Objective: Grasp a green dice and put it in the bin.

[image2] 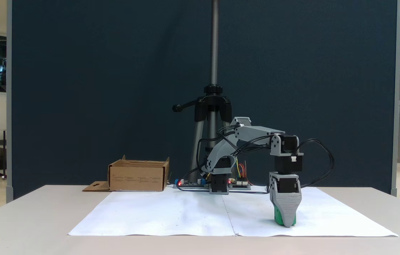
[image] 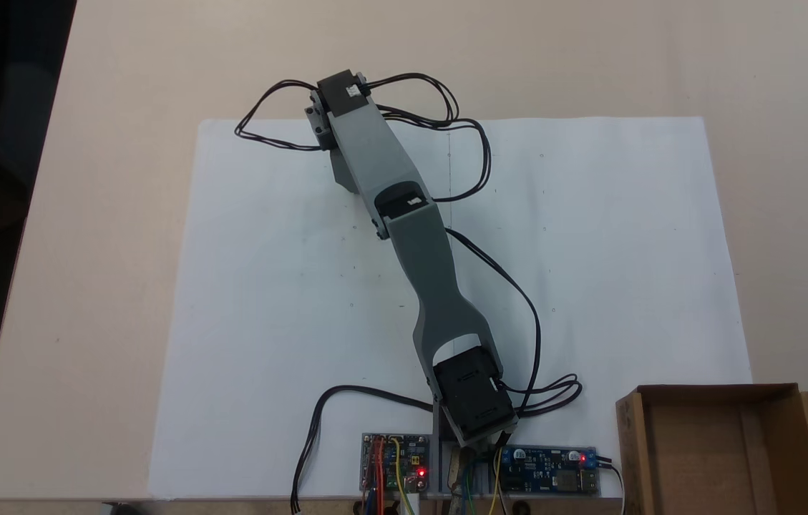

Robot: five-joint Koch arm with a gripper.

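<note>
One green dice (image2: 277, 218) behind gripper (image2: 286, 224) tip

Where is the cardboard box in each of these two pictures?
Fixed view from above: the cardboard box sits at the bottom right corner, its flap at the right edge.
Fixed view from the front: the box stands left of centre, at the table's far side.
Shared landmark: the white paper sheet beside it.

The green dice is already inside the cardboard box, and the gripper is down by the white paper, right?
Not quite. The green dice is not in the cardboard box; the fixed view from the front shows it at the gripper, low over the white paper, far from the box.
</note>
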